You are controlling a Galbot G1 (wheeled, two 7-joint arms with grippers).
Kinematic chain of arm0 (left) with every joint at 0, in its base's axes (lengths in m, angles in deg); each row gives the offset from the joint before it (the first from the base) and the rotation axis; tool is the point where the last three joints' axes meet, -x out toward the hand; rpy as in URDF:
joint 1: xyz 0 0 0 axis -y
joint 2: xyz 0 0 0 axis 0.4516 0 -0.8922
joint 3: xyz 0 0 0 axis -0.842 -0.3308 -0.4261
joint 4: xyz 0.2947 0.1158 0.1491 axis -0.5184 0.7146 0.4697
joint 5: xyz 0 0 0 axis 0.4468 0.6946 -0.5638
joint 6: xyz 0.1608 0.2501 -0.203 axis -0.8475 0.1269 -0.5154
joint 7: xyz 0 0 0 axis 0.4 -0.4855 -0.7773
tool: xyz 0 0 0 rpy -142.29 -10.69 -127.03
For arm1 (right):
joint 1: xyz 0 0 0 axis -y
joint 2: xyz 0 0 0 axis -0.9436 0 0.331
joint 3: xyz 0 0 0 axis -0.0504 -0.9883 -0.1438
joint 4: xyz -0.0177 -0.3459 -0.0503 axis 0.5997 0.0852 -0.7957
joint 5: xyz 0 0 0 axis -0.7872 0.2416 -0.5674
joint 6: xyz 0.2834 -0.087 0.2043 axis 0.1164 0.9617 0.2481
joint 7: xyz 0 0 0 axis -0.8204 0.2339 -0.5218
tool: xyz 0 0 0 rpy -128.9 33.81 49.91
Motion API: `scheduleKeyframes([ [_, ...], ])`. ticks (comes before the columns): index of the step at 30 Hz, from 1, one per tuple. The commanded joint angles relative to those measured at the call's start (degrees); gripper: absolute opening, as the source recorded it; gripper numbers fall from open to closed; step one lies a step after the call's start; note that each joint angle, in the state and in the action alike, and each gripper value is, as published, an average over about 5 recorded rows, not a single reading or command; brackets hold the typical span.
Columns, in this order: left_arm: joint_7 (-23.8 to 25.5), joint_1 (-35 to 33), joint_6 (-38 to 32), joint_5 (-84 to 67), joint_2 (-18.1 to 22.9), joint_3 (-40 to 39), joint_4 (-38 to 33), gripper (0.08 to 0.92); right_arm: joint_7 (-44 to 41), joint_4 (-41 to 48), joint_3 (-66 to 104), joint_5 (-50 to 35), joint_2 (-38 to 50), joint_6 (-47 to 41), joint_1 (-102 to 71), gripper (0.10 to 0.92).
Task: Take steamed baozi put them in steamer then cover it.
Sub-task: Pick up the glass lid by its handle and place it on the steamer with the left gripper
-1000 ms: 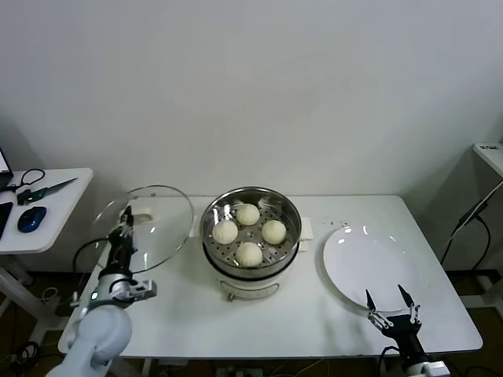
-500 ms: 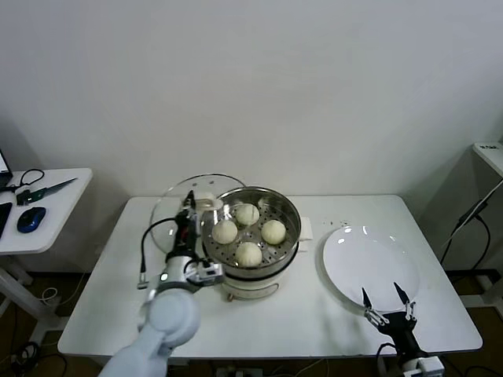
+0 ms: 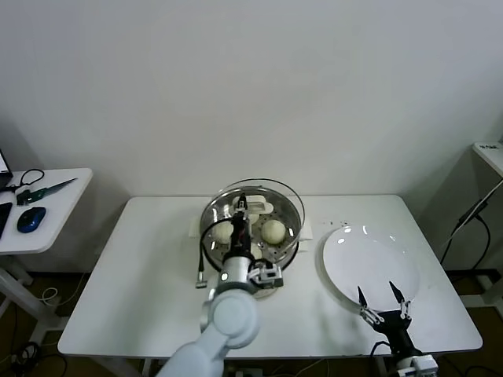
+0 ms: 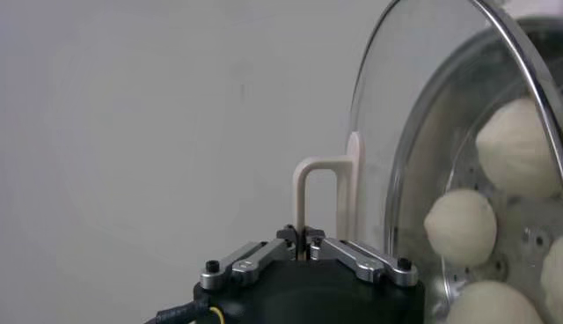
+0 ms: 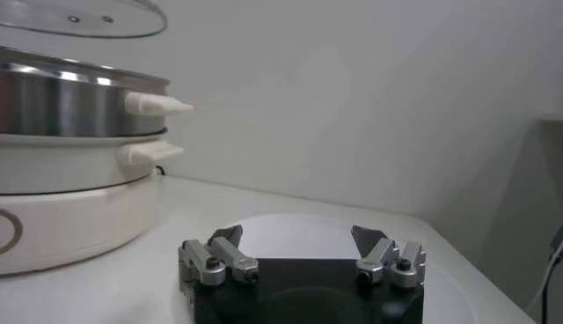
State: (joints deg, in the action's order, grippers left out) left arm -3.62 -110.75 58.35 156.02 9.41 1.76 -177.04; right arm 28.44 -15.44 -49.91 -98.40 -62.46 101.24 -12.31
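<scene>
The steamer (image 3: 295, 236) stands mid-table with baozi (image 3: 273, 230) on its perforated tray; two show in the head view, the others are hidden behind my left arm. My left gripper (image 3: 241, 208) is shut on the white handle (image 4: 321, 189) of the glass lid (image 3: 275, 196) and holds it just above the pot, slightly tilted. In the left wrist view my left gripper (image 4: 304, 236) pinches the handle, and baozi (image 4: 466, 227) show through the lid (image 4: 422, 132). My right gripper (image 3: 376, 289) is open and empty at the front edge of the empty white plate (image 3: 369, 259).
A side table (image 3: 47, 228) at the left holds a mouse and scissors. Another surface (image 3: 491, 149) stands at the far right. In the right wrist view my open right gripper (image 5: 297, 234) faces the plate (image 5: 290, 224), with the steamer (image 5: 70, 97) beyond.
My left gripper has carried the glass lid from the table's left side rightwards to above the steamer. The right gripper has drifted slightly.
</scene>
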Motion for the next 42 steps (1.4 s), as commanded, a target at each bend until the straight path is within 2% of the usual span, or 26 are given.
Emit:
scheduleKeyframes([
  [1, 1.24, 2.56, 1.99, 4.45, 7.37, -4.27, 6.85, 0.134, 0.10, 0.08, -0.05, 0.06, -0.11, 0.23, 0.20, 0.823],
  [17, -1.71, 1.32, 0.03, 3.63, 3.17, -0.32, 8.96, 0.134, 0.06, 0.11, 0.48, -0.09, -0.10, 1.03, -0.32, 0.823],
  [42, -4.00, 0.94, -0.93, 3.45, 2.79, 1.02, 11.08, 0.134, -0.21, -0.35, 0.86, -0.18, -0.19, 2.00, -1.53, 0.823],
])
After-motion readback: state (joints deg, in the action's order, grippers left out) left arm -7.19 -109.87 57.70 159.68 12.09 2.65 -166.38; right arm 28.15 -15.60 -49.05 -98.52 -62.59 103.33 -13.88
